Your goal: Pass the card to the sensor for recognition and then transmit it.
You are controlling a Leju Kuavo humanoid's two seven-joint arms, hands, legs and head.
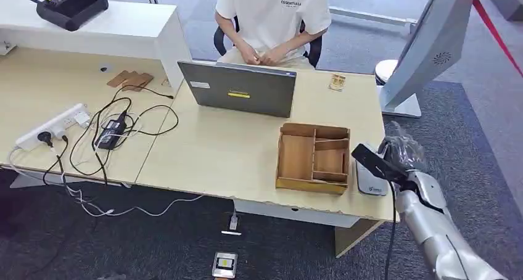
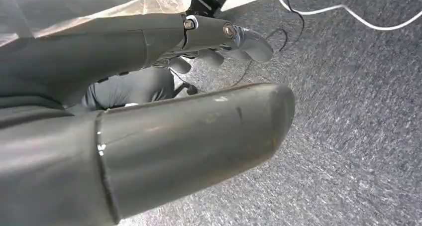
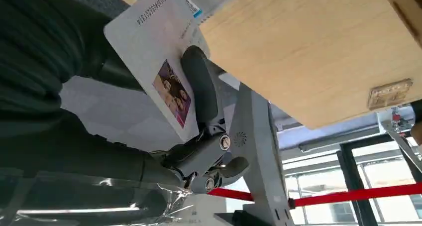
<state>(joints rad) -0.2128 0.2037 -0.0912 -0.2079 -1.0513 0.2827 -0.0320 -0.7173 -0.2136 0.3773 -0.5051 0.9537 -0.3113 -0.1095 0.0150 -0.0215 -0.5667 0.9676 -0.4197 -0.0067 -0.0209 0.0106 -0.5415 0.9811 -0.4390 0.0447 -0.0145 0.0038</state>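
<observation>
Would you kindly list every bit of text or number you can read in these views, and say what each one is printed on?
"ESSENTIALS": on the chest of the seated person's white T-shirt, small but legible.
A long number along the edge of the white card held in the right hand: too blurred to read with certainty.
Yellow label on the laptop lid: too small to read.
Marking on the grey sensor beside the wooden organiser: too small to read.

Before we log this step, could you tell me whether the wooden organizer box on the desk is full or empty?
Empty, as far as the head view shows: the wooden organizer box has bare wooden compartments, with nothing lying in them.
</observation>
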